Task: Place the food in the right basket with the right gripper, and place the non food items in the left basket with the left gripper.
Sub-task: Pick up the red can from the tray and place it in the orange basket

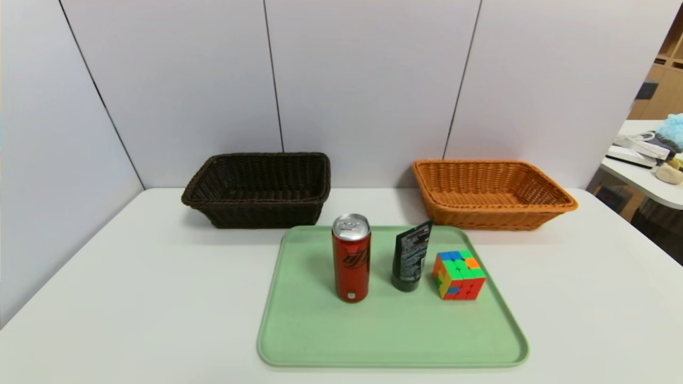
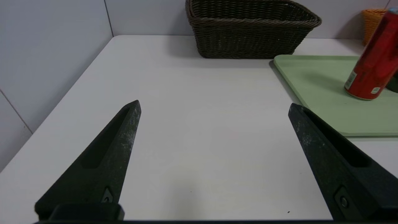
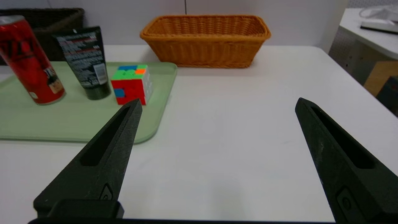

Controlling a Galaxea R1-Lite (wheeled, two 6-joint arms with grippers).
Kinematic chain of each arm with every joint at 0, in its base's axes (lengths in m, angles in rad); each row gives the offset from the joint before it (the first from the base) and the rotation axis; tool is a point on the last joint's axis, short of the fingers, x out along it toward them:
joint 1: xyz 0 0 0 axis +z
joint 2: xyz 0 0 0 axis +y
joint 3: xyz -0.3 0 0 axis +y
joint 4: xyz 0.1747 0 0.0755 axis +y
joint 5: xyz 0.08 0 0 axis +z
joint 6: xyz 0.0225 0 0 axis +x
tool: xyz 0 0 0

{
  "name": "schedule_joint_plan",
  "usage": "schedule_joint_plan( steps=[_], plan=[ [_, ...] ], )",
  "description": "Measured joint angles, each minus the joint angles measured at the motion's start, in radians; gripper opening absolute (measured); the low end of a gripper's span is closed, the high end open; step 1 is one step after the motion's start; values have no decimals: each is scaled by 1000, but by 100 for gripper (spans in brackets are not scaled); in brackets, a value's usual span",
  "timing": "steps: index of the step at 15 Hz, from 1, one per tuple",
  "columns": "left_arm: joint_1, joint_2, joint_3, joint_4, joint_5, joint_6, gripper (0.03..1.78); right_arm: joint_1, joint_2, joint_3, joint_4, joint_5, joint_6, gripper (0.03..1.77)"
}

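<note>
White rectangular table (image 1: 133, 298): bears all items listed below.

Pale green plastic tray with rounded corners (image 1: 389, 330): lies flat at the near middle of the table, in front of both baskets.

Deep rectangular dark brown woven wicker basket (image 1: 259, 186): stands at the far left of the table against the wall panels, just behind the tray's left corner. Nothing seen inside.

Shallow rectangular orange-tan woven wicker basket with flared rim (image 1: 491, 194): stands at the far right, level with the dark basket and well apart from it. Nothing seen inside.

Tall slim red drink can with silver top (image 1: 351, 258): upright on the tray, leftmost of a row of three.

Black squeeze tube with printed text (image 1: 411, 256): stands on its cap, crimped end up, between can and cube, touching neither.

Small multicoloured puzzle cube (image 1: 459, 274): rests on the tray, rightmost of the row.

Left gripper (image 2: 214, 107): over bare table to the left of the tray, two pointed black fingers spread wide, holding nothing.

Right gripper (image 3: 217, 104): over bare table to the right of the tray, fingers likewise spread wide, holding nothing.
</note>
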Motion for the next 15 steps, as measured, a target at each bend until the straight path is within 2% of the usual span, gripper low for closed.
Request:
schedule_joint_plan(
  steps=[3, 7, 10, 12, 13, 15],
  plan=[
    [1, 133, -129, -4, -36, 22, 169, 0, 142, -159, 13, 90, -35, 170],
    [2, 429, -297, -173, -58, 36, 169, 0, 380, -343, -35, 296, -104, 170],
    [1, 625, -434, -237, -129, 59, 169, 6, 538, -449, -42, 419, -124, 170],
    [-13, 720, -470, -242, -188, 88, 169, 23, 633, -483, -42, 465, -151, 170],
    [-27, 757, -471, -242, -201, 94, 169, 57, 679, -494, -42, 476, -159, 170],
    [-67, 819, -455, -245, -203, 94, 169, 161, 759, -507, -46, 456, -164, 170]
  ],
)
